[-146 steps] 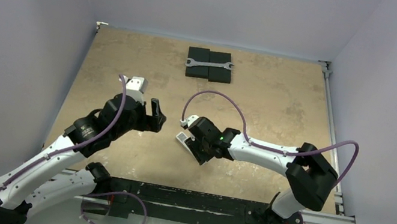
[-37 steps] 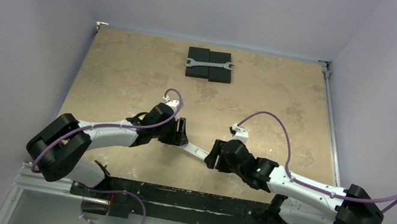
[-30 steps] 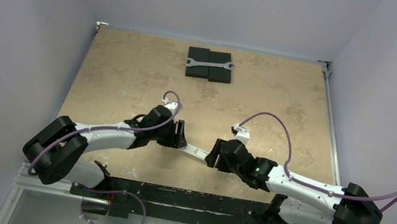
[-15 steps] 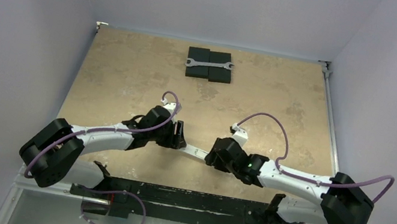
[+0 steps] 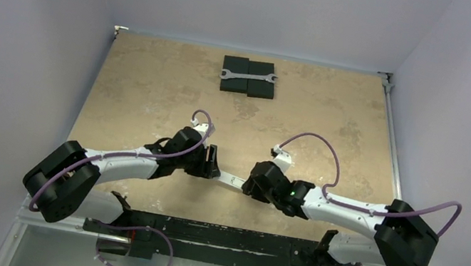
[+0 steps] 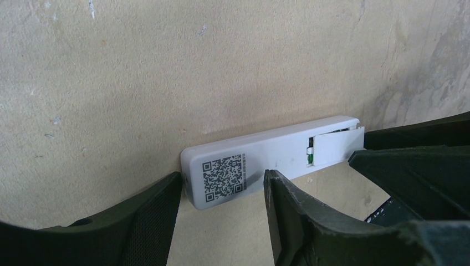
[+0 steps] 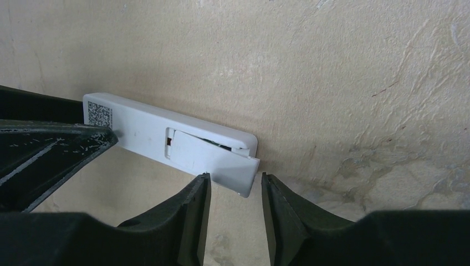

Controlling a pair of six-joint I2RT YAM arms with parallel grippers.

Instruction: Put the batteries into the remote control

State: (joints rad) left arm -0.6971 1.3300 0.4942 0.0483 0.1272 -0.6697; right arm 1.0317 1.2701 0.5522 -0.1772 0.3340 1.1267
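The white remote control [image 5: 232, 179] lies face down on the tan table between my grippers, its QR code up [image 6: 224, 173]. A small flat white cover [image 7: 219, 160] sits askew over its battery bay, one corner sticking out past the edge. A green speck [image 6: 309, 159] shows at the cover's inner edge; otherwise the batteries are hidden. My left gripper [image 5: 212, 162] is partly closed, its fingers on either side of the QR end [image 6: 221, 177]. My right gripper [image 5: 251, 179] is open just in front of the cover's protruding corner [image 7: 235, 178].
A silver wrench [image 5: 248, 76] lies on two black blocks [image 5: 247, 88] at the back of the table. Grey walls stand on the left, back and right. The black frame rail [image 5: 215, 234] runs along the near edge.
Over the last second my right arm's elbow swung left and its gripper edged toward the remote's cover end. Five seconds ago my left gripper was raised and my right one was down at the remote.
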